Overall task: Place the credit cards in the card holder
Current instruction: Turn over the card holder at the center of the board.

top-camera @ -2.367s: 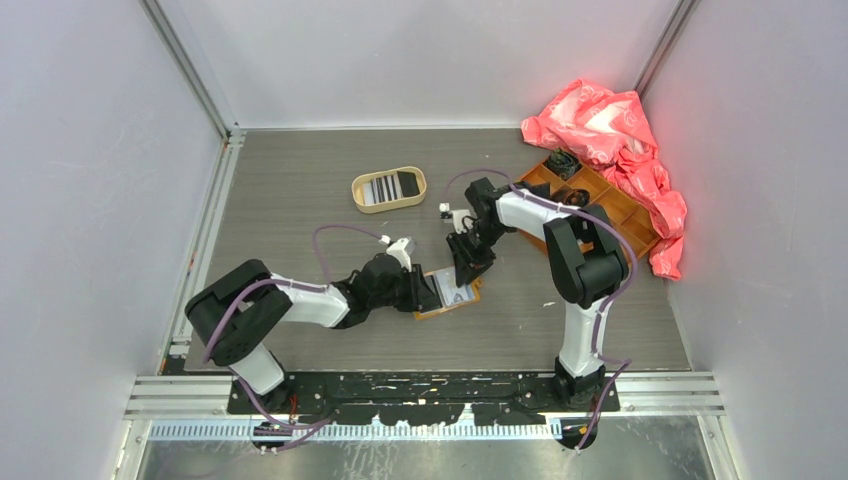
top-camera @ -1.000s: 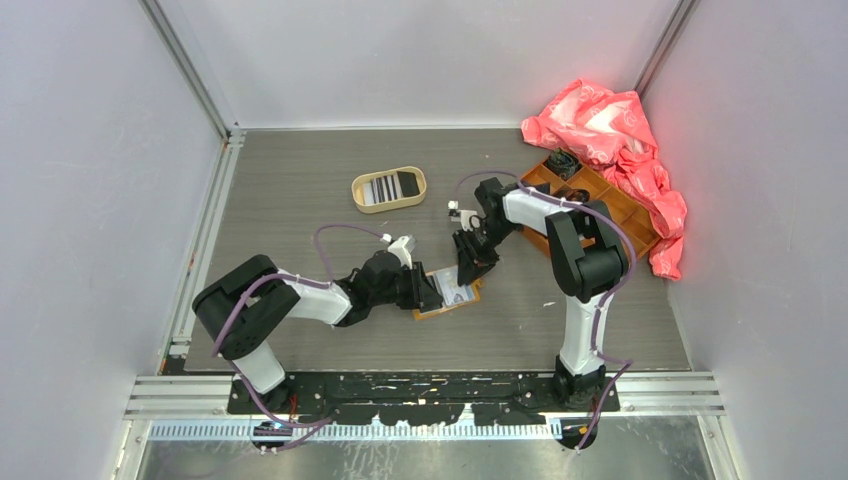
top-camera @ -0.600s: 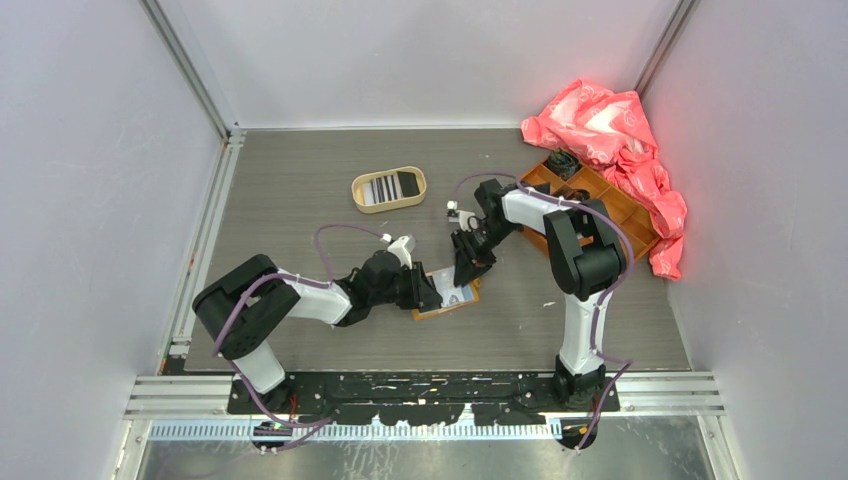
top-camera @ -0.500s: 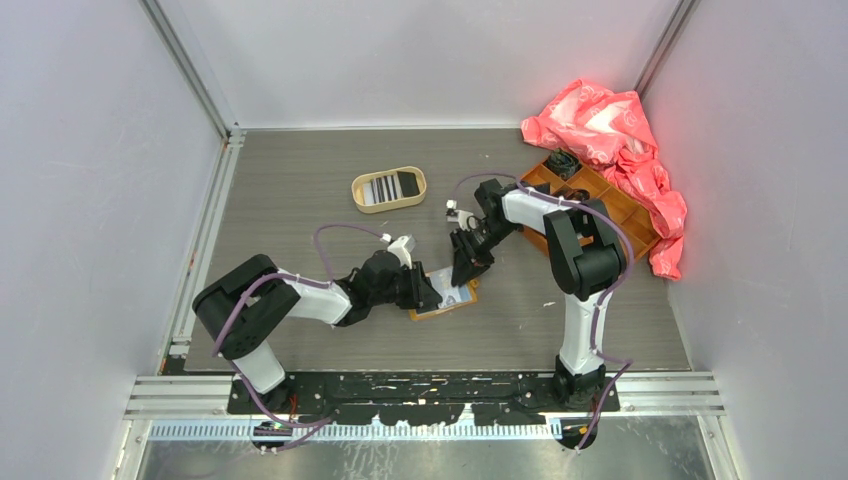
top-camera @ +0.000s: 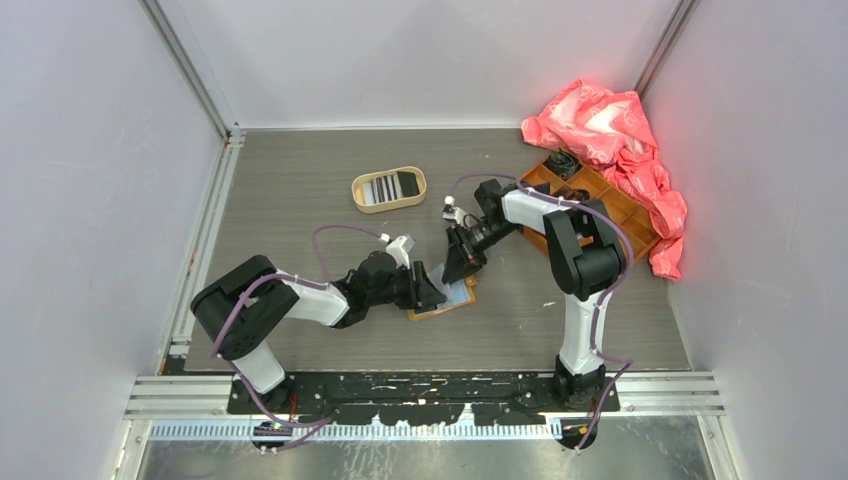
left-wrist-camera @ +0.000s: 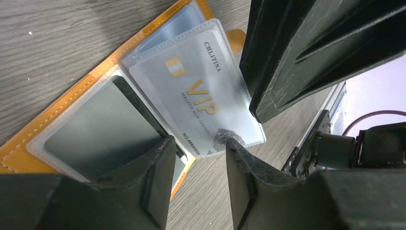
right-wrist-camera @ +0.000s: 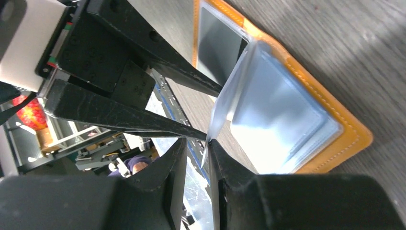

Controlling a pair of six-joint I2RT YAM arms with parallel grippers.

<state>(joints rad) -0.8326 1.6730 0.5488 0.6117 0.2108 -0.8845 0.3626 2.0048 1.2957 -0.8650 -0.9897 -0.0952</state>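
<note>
Right jaws pinch sleeve [right-wrist-camera: 222, 112] of card holder [right-wrist-camera: 340, 115]; left jaws parted.

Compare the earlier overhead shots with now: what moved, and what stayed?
The right tool rose and turned, tilting up the sleeved pale card it pinches. The left tool's jaws widened. The card holder and the oval tray stayed put.

Open orange card holder [left-wrist-camera: 12, 153], pale VIP card [left-wrist-camera: 196, 96] seemingly tucked partway in

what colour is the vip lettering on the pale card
Gold, on the pale white-blue plastic card; clearest in the left wrist view.
</note>
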